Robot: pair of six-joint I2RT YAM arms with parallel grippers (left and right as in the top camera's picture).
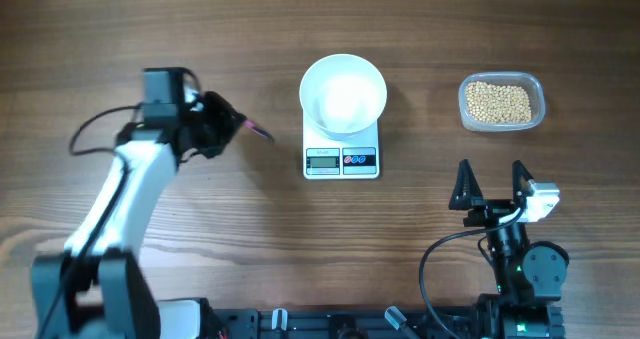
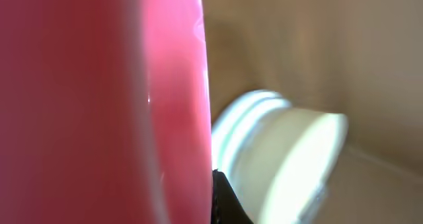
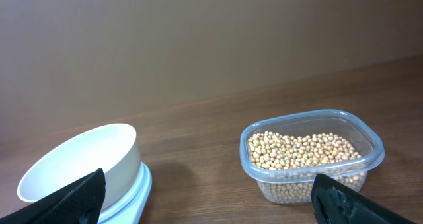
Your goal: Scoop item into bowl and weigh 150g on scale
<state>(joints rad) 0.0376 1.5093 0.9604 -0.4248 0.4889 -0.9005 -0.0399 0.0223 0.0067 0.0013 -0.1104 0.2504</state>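
Left claw (image 1: 232, 122): clamped on the pink scoop (image 2: 99, 105), which I see left of the scale (image 1: 342, 161), above the surface (image 1: 250, 229).
Scoop: fills the left half of my left wrist view; its pink end pokes out toward the scale.
Right claw (image 1: 491, 174): fingers spread wide, nothing between them, on my near side of the tub (image 1: 540, 104).
Bowl (image 1: 343, 94): sitting on the scale.
Beans (image 1: 498, 101): in the clear tub, right of the scale and apart from it.

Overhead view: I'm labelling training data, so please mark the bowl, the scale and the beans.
Bowl (image 1: 343, 97): overhead view, bare inside bottom.
Scale (image 1: 322, 160): overhead view, grey display on its front edge.
Beans (image 1: 499, 101): overhead view, middle of the pile.
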